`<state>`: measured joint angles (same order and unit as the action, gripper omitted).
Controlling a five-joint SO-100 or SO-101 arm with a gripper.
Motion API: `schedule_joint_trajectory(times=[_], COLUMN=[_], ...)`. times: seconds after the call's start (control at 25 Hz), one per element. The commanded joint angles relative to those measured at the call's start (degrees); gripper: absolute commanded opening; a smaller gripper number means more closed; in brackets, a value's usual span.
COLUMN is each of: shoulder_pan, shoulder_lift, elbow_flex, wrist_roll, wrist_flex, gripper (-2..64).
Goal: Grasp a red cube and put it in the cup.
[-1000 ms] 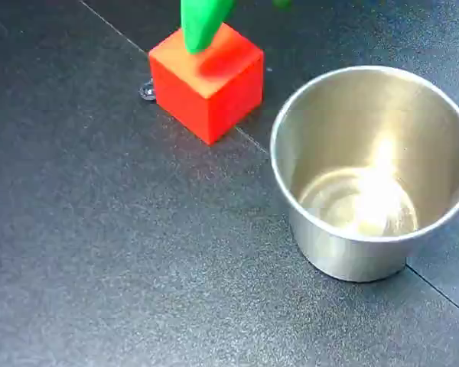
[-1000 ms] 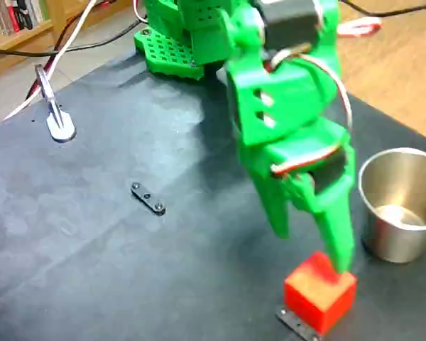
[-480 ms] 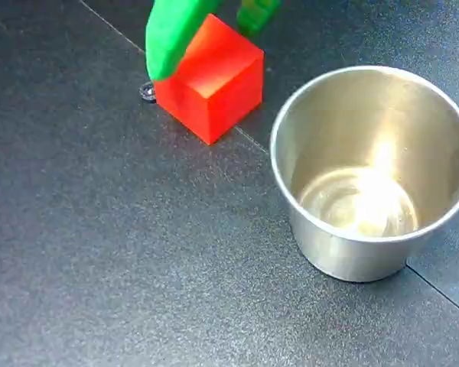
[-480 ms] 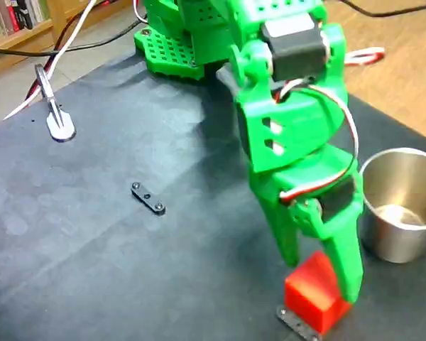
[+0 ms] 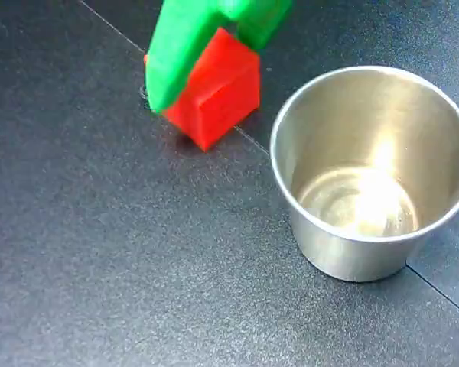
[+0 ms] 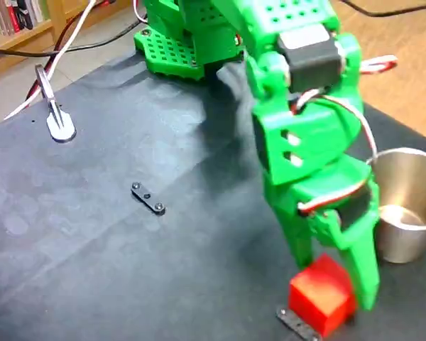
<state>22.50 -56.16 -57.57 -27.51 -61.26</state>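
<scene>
Now red cube point(image 6: 321, 297) bright, matte, tilted — green jaws clamped on it — cup point(image 5: 375, 176) beside.

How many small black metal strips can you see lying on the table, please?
2. One black strip lies in the open on the mat, left of the arm in a fixed view. Another strip lies at the red cube, partly under it; more could be hidden behind the arm.

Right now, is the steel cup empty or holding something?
Empty. The cup shows a bare shiny bottom; the red cube sits outside on the mat between the green gripper fingers.
</scene>
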Motion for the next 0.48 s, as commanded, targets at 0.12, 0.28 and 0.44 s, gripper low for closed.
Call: schedule_joint_trajectory(times=[0.12,0.28,0.44], shoulder_pan=[-0.3,-0.1,-0.1], shoulder_lift=[0.4,0.4,0.4], elbow_flex=[4.5,4.5,4.5], wrist_roll=[-0.5,-0.5,-0.5], wrist_flex=[0.5,0.4,-0.3], gripper=[25.9,25.9,25.7])
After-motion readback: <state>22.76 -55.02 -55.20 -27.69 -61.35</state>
